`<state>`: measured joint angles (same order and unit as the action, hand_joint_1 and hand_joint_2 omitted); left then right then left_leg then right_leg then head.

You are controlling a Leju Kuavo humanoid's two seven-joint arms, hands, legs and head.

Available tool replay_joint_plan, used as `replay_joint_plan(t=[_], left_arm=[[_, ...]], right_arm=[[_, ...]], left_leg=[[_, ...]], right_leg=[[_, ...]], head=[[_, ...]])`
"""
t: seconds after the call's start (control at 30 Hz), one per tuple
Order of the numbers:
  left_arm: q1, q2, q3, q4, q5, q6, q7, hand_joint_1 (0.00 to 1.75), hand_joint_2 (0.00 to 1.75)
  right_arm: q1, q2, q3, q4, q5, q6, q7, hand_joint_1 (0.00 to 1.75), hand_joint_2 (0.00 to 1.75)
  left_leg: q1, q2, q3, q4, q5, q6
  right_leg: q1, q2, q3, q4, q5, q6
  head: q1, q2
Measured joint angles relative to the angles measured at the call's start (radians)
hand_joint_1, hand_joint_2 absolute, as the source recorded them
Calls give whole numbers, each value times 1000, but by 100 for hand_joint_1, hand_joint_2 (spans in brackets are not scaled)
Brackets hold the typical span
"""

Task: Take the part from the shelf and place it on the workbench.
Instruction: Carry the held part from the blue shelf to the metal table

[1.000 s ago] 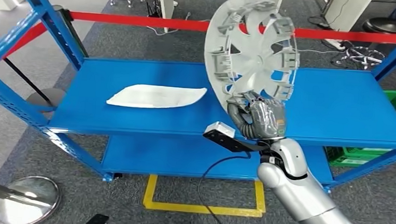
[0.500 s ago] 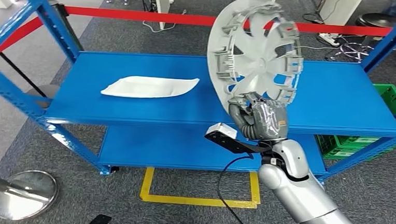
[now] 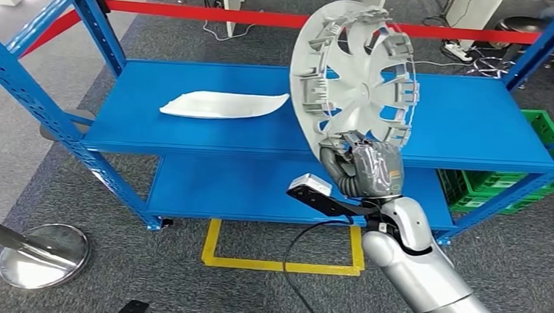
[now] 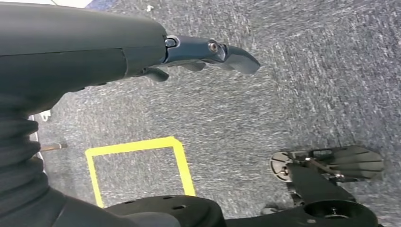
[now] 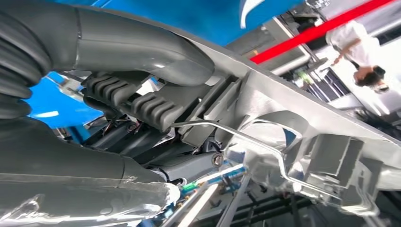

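The grey wheel cover [image 3: 357,71] is held upright by its lower rim in the right hand [image 3: 360,167] – fingers clamped on it – above the shelf's [image 3: 472,132] front edge; the left hand's [image 4: 208,54] fingers are loosely extended, nothing held.

Bright even indoor light, soft shadows, overexposed glare behind the blurred wrist close-up.

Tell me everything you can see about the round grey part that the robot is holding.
The wheel cover is a round, light grey disc, seemingly plastic, with curved spokes, open gaps, clips around its rim and a thin wire ring. Its ribbed back faces the head camera. It stands nearly upright, raised in front of the blue shelf, touching nothing but the right hand, which grips its lower edge.
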<state>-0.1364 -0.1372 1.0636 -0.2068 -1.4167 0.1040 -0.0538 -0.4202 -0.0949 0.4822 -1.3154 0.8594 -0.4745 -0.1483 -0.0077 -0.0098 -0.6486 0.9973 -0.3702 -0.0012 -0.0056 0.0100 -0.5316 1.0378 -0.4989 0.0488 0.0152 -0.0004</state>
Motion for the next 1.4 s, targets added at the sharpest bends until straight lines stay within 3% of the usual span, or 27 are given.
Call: replay_joint_plan(t=[0.1,0.17,0.23,0.27,0.3,0.37,0.43,0.5,0.53,0.6,0.63,0.7,0.77,0.8,0.87,0.93,1.0,1.03,1.1,1.13,1.17,1.2,1.27,1.3,1.33,1.4], left_arm=[[-2,1,0,0,-3,-2,2,0,175],[-2,1,0,0,-5,-3,4,0,175],[-4,1,0,0,-6,-4,6,0,175],[-6,1,0,0,-7,-4,7,0,175],[-8,1,0,0,-7,-5,8,0,175],[-11,1,0,0,-8,-6,10,0,175],[-16,1,0,0,-9,-7,11,0,175],[-25,0,0,0,-11,-7,12,0,175],[-28,-1,0,0,-11,-7,12,0,175],[-27,0,0,0,-11,-8,15,0,175],[-23,2,0,0,-11,-8,16,0,175],[-19,6,0,0,-11,-9,19,0,175],[-21,7,0,0,-13,-10,19,0,175],[-22,7,0,0,-14,-10,19,0,175],[-21,6,0,0,-15,-11,19,0,175],[-21,5,0,0,-15,-11,19,0,175],[-21,5,0,0,-15,-11,19,0,175],[-21,5,0,0,-15,-11,19,0,175],[-20,6,0,0,-15,-11,19,0,175],[-19,6,0,0,-15,-11,19,0,175],[-18,7,0,0,-15,-11,19,0,175],[-18,7,0,0,-16,-11,19,0,175],[-17,7,0,0,-17,-12,18,0,175],[-18,7,0,0,-17,-13,18,0,175],[-18,6,0,0,-17,-13,18,0,175],[-19,6,0,0,-17,-13,17,0,175]], right_arm=[[-2,0,-2,-1,-4,0,-1,175,175],[-6,0,-4,-1,-7,0,-2,175,175],[-8,0,-5,-1,-9,0,-4,175,175],[-9,0,-5,-1,-10,0,-5,175,175],[-9,0,-5,0,-12,0,-6,175,175],[-10,0,-6,1,-14,0,-7,175,175],[-14,0,-7,1,-15,0,-8,175,175],[-23,0,-9,2,-16,0,-9,175,175],[-27,0,-11,3,-16,0,-9,175,175],[-30,0,-12,8,-16,0,-11,175,175],[-28,0,-12,12,-16,0,-11,175,175],[-25,0,-12,18,-16,0,-12,175,175],[-26,0,-12,21,-16,0,-13,175,175],[-26,0,-12,23,-16,0,-13,175,175],[-28,1,-12,25,-16,0,-13,175,175],[-33,1,-12,26,-16,0,-13,175,175],[-38,2,-13,26,-16,0,-14,175,175],[-39,3,-13,26,-16,0,-14,175,175],[-39,4,-13,26,-16,0,-14,175,175],[-39,4,-13,26,-16,0,-14,175,175],[-38,4,-13,27,-16,-1,-14,175,175],[-39,4,-13,27,-16,-1,-14,175,175],[-37,5,-13,26,-16,-1,-15,175,175],[-36,5,-13,26,-16,-1,-15,175,175],[-35,5,-13,26,-16,-1,-15,175,175],[-33,5,-13,26,-16,-1,-15,175,175]], left_leg=[[2,-1,-13,1,12,-17],[4,-1,-35,49,-49,-28],[7,-1,-68,166,-147,-36],[9,-1,-81,227,-177,-38],[10,-1,-85,269,-183,-40],[13,-1,-50,269,-139,-41],[17,-1,41,165,-105,-41],[17,-3,119,45,-122,-35],[13,-5,133,12,-130,-28],[7,-6,119,-5,-118,-12],[5,-5,110,-5,-107,-4],[5,-2,92,-7,-85,10],[4,-2,69,-7,-63,18],[3,-2,56,-6,-52,19],[2,-2,29,-6,-30,18],[3,-2,2,-4,-8,12],[1,-2,-17,-3,13,3],[0,-2,-22,-5,24,-3],[1,-2,-30,-9,44,-14],[2,-2,-36,-6,37,-21],[3,-1,-45,12,12,-27],[4,-1,-58,49,-33,-33],[7,-1,-87,172,-136,-43],[8,-1,-96,231,-162,-45],[9,-1,-94,268,-163,-47],[9,-1,-52,256,-113,-46]], right_leg=[[2,0,-11,-12,14,-20],[-1,-2,-32,-14,36,-35],[-2,-3,-58,-14,57,-43],[-1,-4,-72,-13,68,-43],[-1,-4,-86,-13,79,-42],[-1,-5,-114,-12,102,-38],[0,-4,-139,-11,123,-31],[2,-5,-159,-9,145,-20],[0,-6,-167,-11,158,-14],[-7,-7,-182,-16,176,-2],[-10,-7,-189,-7,162,2],[-11,-7,-211,71,78,7],[-9,-7,-234,203,-15,10],[-8,-6,-236,253,-35,10],[-6,-6,-199,264,-11,8],[-5,-6,-106,160,23,4],[-2,-6,-17,31,10,1],[1,-5,1,-5,-1,-2],[2,-5,-5,-18,9,-12],[1,-5,-14,-19,20,-19],[-1,-6,-24,-20,32,-27],[-2,-7,-37,-21,44,-33],[-2,-8,-64,-21,67,-40],[-1,-8,-79,-20,79,-40],[-1,-8,-94,-20,90,-39],[0,-8,-124,-19,113,-37]], head=[[2,0],[-2,0],[-4,0],[-5,0],[-5,0],[-5,0],[-5,0],[-3,0],[-2,0],[-2,0],[-2,0],[0,0],[2,0],[2,0],[2,0],[2,0],[1,0],[1,0],[1,0],[1,0],[-1,0],[-3,0],[-6,0],[-6,0],[-6,0],[-6,0]])
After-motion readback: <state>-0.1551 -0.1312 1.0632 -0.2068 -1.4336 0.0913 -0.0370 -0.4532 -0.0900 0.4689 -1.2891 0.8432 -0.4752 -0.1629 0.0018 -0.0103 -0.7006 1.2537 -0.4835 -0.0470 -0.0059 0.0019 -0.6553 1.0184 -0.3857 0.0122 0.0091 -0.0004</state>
